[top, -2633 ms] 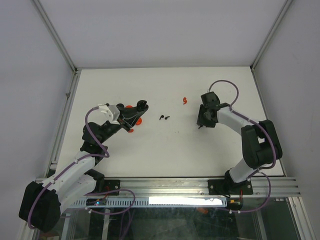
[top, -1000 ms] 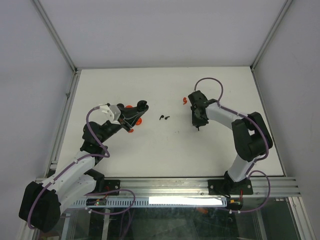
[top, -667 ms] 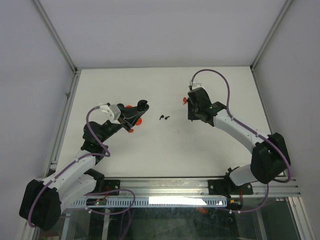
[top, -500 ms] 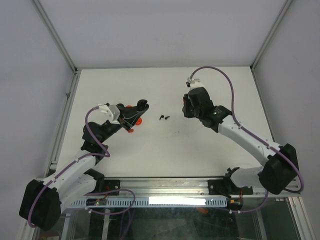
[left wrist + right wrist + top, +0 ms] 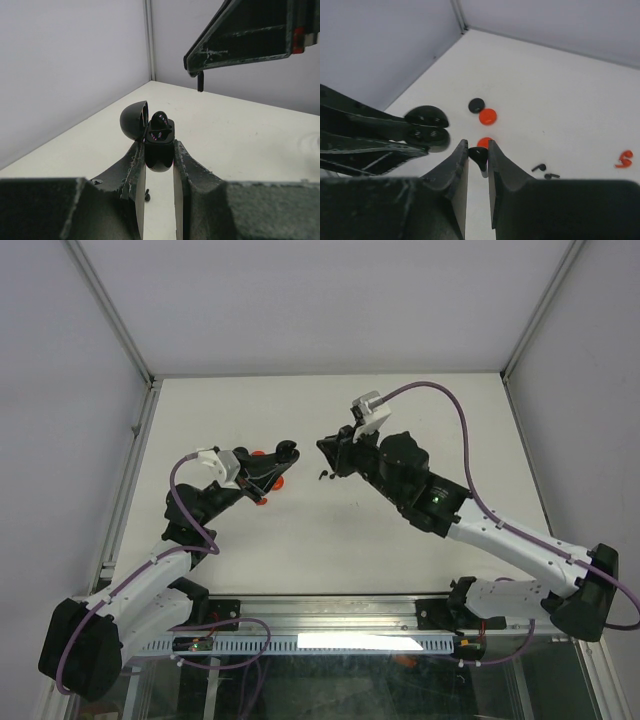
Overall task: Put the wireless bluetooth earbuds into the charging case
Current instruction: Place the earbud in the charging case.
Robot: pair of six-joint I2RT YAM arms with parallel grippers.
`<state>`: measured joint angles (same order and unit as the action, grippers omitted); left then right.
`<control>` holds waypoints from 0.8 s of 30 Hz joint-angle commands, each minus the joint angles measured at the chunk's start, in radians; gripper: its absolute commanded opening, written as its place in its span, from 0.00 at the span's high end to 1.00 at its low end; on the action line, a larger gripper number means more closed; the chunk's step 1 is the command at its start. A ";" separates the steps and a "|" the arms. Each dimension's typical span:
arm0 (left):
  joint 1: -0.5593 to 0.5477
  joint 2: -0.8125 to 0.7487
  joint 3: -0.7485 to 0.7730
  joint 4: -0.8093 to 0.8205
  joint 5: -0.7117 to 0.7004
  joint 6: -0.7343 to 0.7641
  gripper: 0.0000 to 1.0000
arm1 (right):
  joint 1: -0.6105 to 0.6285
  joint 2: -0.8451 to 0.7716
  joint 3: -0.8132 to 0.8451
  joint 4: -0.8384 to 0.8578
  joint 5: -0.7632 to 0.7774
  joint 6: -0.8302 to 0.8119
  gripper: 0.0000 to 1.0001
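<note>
earbud (image 5: 479, 155) pinched by right jaws shows only wrist-side; left jaws grip charging case (image 5: 159, 145).

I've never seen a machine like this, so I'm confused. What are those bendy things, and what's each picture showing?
They are two robot arms bolted to a white table. One picture looks down from above; the other two come from a camera on each wrist. Each arm's pinching tip is its end effector. The left end effector squeezes an open black charging case. The right end effector pinches a small black stemmed piece, seemingly an earbud. On the table lie red discs, a black disc, two tiny black curved pieces and a red curved piece.
</note>
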<state>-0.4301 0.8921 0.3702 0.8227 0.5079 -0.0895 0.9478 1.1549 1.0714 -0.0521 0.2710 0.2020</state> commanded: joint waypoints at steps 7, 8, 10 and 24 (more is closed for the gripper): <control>0.007 0.002 0.015 0.080 0.053 -0.015 1.00 | 0.140 -0.019 -0.067 0.444 -0.086 -0.115 0.85; 0.007 0.003 0.016 0.082 0.056 -0.015 1.00 | 0.147 -0.012 -0.076 0.473 -0.087 -0.120 0.85; 0.006 0.004 0.016 0.085 0.063 -0.016 1.00 | 0.156 0.003 -0.090 0.533 -0.080 -0.124 0.85; 0.007 -0.002 0.010 0.113 0.084 -0.027 1.00 | 0.163 0.095 -0.106 0.608 -0.053 -0.118 0.85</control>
<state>-0.4301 0.8967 0.3702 0.8650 0.5606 -0.1024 1.1049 1.2469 0.9577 0.4744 0.2016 0.0978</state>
